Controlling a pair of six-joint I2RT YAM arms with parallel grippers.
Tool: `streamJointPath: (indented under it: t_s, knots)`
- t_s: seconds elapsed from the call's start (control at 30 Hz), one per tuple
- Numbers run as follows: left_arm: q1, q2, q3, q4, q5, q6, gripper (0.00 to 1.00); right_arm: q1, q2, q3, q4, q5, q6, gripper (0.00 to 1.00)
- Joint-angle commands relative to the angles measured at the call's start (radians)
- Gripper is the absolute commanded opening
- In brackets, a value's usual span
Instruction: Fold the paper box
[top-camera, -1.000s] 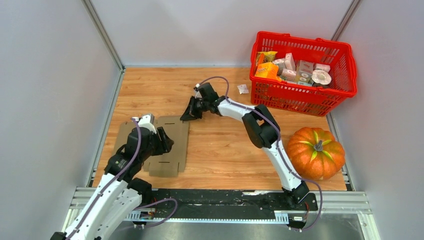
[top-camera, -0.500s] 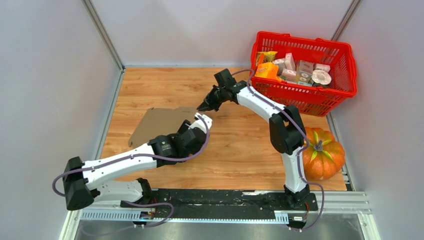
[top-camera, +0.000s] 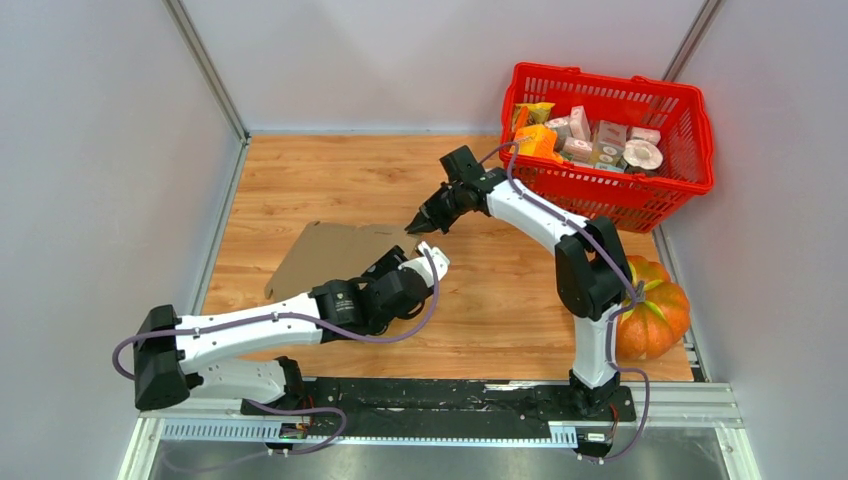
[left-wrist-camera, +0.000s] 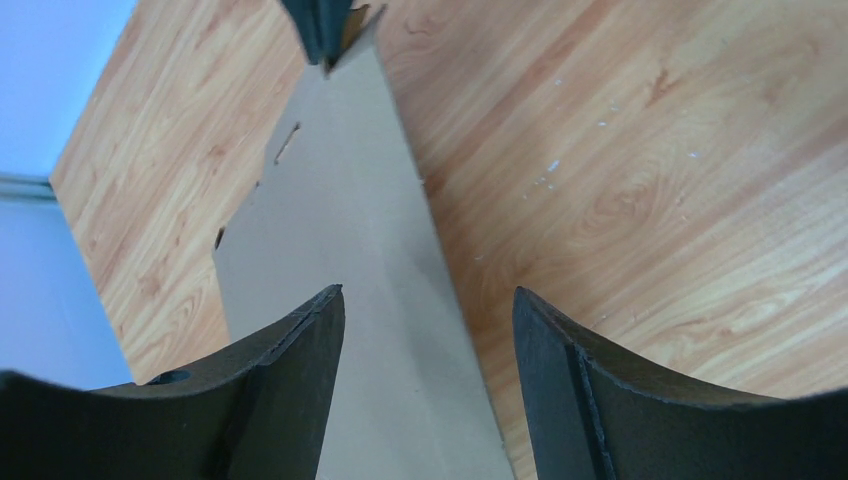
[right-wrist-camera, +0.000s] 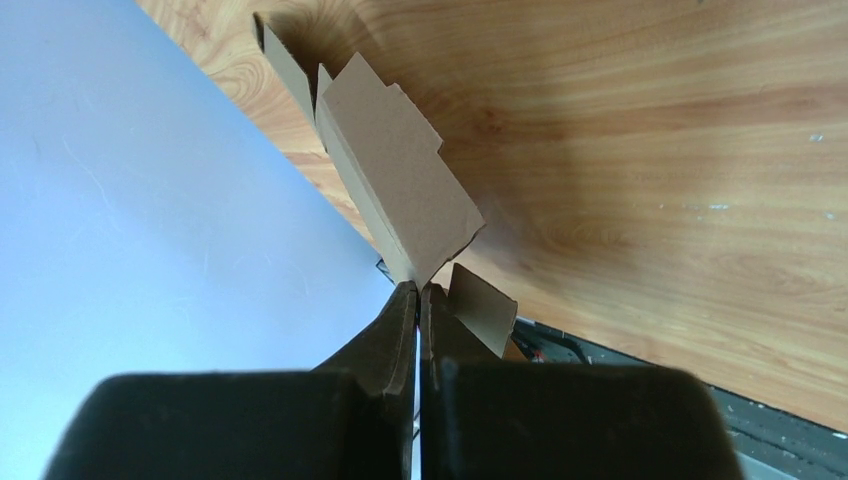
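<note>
The paper box (top-camera: 325, 255) is a flat brown cardboard sheet with slots, lying left of centre with its right end raised. My right gripper (top-camera: 416, 227) is shut on that raised end; in the right wrist view its fingers (right-wrist-camera: 418, 290) pinch the edge of the sheet (right-wrist-camera: 395, 170). My left arm reaches across the front, and its gripper (top-camera: 390, 266) is at the sheet's near right edge. In the left wrist view it (left-wrist-camera: 428, 292) is open, and the cardboard (left-wrist-camera: 350, 230) runs between its fingers up to the right gripper (left-wrist-camera: 322, 25). I cannot tell whether the fingers touch the cardboard.
A red basket (top-camera: 605, 192) full of small printed packages stands at the back right. An orange pumpkin (top-camera: 655, 315) sits at the right edge, partly behind the right arm. Grey walls close the left, back and right sides.
The left arm has swung from the left side of the sheet across to the right. The right gripper has moved right and back, pulling and lifting the sheet's edge.
</note>
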Motion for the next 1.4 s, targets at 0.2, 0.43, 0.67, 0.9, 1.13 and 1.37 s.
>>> streamJointPath:
  t_s: [0.2,0.43,0.67,0.9,1.13,1.37]
  knots:
    - [-0.024,0.072,-0.013,0.069,-0.164,0.111,0.69,-0.008,-0.142,-0.076,-0.020,0.002,0.134,0.00]
    - [-0.039,0.192,0.033,0.026,-0.310,0.147,0.51,-0.008,-0.197,-0.128,-0.032,0.028,0.190,0.00]
    - [-0.049,0.182,0.036,0.035,-0.396,0.164,0.19,-0.008,-0.235,-0.134,-0.063,0.073,0.165,0.04]
    - [-0.050,0.138,0.038,0.024,-0.399,0.165,0.00,-0.009,-0.267,-0.149,-0.040,0.097,0.072,0.03]
    - [-0.050,0.064,0.048,-0.014,-0.323,0.116,0.00,-0.012,-0.301,-0.117,-0.046,0.168,-0.073,0.05]
    - [-0.050,-0.116,0.019,-0.034,-0.079,0.026,0.49,-0.031,-0.284,-0.100,-0.029,0.073,-0.031,0.00]
